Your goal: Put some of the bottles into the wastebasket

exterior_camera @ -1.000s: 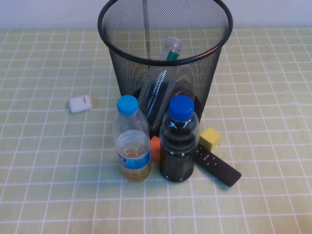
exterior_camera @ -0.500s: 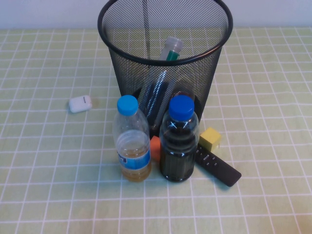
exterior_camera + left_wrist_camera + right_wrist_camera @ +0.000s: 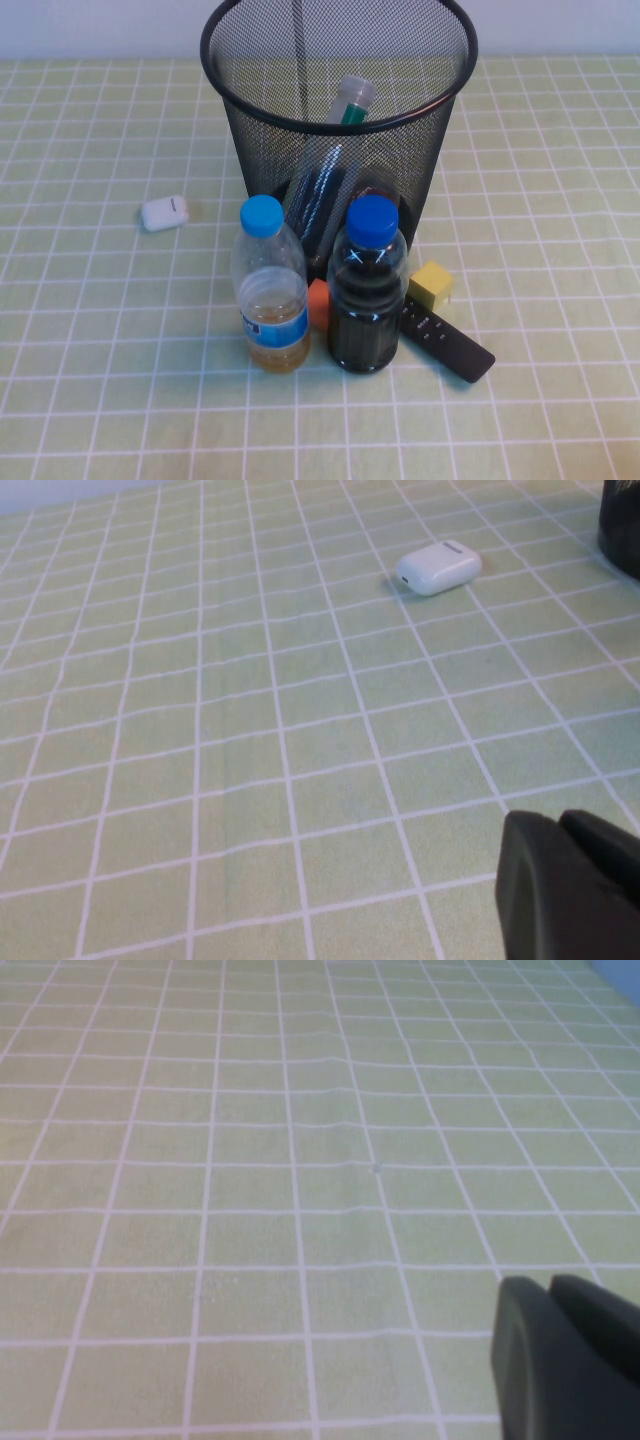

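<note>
Green checked cloth covers the surface. Two blue-capped bottles, one pale (image 3: pixel 270 290) and one dark (image 3: pixel 367 290), stand upright just before the wastebasket (image 3: pixel 338 45), which already holds others. Grip one at mid-body, avoiding the remote (image 3: pixel 450 345). Left gripper (image 3: pixel 570 880) and right gripper (image 3: pixel 565 1355), jaws together, hover apart from everything.

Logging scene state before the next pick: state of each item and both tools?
wastebasket: upright, holds a white-capped bottle leaning on its wall
light blue-capped bottle: upright, capped, partly full
dark blue-capped bottle: upright, capped, dark contents
white case: closed
left tool: shut, empty, above cloth
right tool: shut, empty, above cloth
</note>
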`<control>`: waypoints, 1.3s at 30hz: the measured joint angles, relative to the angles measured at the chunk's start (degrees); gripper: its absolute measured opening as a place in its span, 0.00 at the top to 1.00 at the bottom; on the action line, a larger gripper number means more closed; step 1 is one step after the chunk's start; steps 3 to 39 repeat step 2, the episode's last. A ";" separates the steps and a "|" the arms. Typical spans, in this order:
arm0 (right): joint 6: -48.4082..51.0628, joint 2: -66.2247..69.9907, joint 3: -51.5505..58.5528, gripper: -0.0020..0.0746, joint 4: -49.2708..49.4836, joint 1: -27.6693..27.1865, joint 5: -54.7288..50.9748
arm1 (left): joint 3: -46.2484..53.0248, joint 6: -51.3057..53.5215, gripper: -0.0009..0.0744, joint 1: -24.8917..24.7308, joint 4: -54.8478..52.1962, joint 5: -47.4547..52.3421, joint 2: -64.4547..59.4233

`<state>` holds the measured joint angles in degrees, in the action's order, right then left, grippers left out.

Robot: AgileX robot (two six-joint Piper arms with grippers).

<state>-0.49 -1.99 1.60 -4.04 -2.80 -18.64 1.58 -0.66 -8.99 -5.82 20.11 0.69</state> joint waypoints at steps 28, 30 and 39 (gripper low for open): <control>0.00 0.00 0.00 0.98 0.00 0.00 0.00 | 0.00 0.00 0.99 0.00 0.00 0.00 0.00; 0.00 0.00 0.00 0.98 0.00 0.00 0.00 | 0.00 0.00 0.99 0.00 0.00 0.00 0.00; 0.00 0.00 0.00 0.98 0.00 0.00 0.00 | 0.00 0.00 0.99 0.00 0.00 0.00 0.00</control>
